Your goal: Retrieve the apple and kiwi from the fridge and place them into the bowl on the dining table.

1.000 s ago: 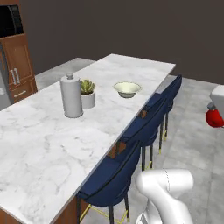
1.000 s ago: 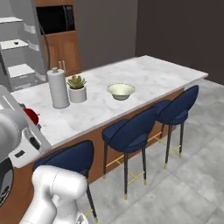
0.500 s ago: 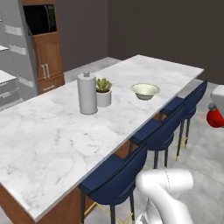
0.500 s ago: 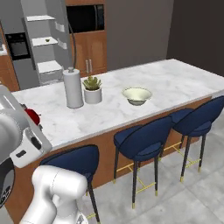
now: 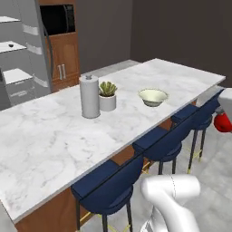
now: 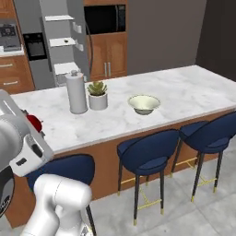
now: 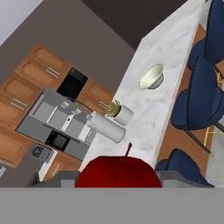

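Note:
A glossy red apple [image 7: 118, 171] with a short stem sits between my gripper's [image 7: 118, 178] fingers [image 7: 61, 179], which are shut on it. The apple [image 5: 222, 122] hangs at the right edge of the left base view, beyond the stools, and shows beside the arm [image 6: 33, 122] in the right base view. The pale bowl [image 5: 153, 96] [image 6: 144, 103] [image 7: 152, 76] stands empty on the marble dining table [image 5: 54, 136] [image 6: 184, 92], well away from the gripper. Behind the table the grey fridge [image 5: 18, 68] [image 6: 60, 46] stands open, showing white shelves. I cannot make out the kiwi.
A tall grey cylinder [image 5: 89, 96] [image 6: 76, 92] and a white pot with a succulent [image 5: 108, 97] [image 6: 97, 96] stand on the table near the bowl. Blue bar stools [image 5: 163, 145] [image 6: 147, 150] line the near side. A black oven [image 6: 105, 18] sits in wooden cabinets.
The whole scene has shifted, so the base and cameras have moved: the table has swung across the views and the open fridge now shows. The apple stays in the gripper.

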Robot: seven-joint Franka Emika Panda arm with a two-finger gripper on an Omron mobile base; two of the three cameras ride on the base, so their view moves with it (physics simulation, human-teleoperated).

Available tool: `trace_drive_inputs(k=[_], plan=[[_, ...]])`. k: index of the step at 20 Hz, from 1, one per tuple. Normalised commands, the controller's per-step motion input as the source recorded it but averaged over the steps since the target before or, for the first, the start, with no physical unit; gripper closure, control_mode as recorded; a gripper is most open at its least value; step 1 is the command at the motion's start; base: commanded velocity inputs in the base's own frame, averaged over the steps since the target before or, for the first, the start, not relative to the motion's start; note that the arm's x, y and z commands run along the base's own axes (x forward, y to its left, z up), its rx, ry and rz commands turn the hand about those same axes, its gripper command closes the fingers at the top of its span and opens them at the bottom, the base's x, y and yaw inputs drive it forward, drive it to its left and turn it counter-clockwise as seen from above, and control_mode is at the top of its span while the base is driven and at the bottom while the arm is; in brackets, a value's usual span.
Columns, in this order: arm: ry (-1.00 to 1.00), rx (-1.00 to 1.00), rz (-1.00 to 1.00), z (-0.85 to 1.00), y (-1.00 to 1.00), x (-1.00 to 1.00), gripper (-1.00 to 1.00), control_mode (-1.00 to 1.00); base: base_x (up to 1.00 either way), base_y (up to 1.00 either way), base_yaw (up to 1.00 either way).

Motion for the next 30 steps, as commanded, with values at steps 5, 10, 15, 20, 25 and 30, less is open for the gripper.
trace_drive_inputs(k=[5,10,15,20,25,30], plan=[[0.0,0.0,0.0,0.0,0.0,0.0,1.0,1.0,0.13,-1.0,0.13],[0.0,0.0,0.0,0.0,0.0,0.0,1.0,1.0,0.17,-1.0,0.12],[0.0,0.0,0.0,0.0,0.0,0.0,1.0,1.0,0.67,-0.78,0.18],[0.0,0.0,0.0,0.0,0.0,0.0,1.0,1.0,1.0,-0.16,0.32],[0.0,0.0,0.0,0.0,0.0,0.0,1.0,1.0,1.0,-0.02,0.43],[0.0,0.0,0.0,0.0,0.0,0.0,1.0,1.0,1.0,-0.03,0.49]])
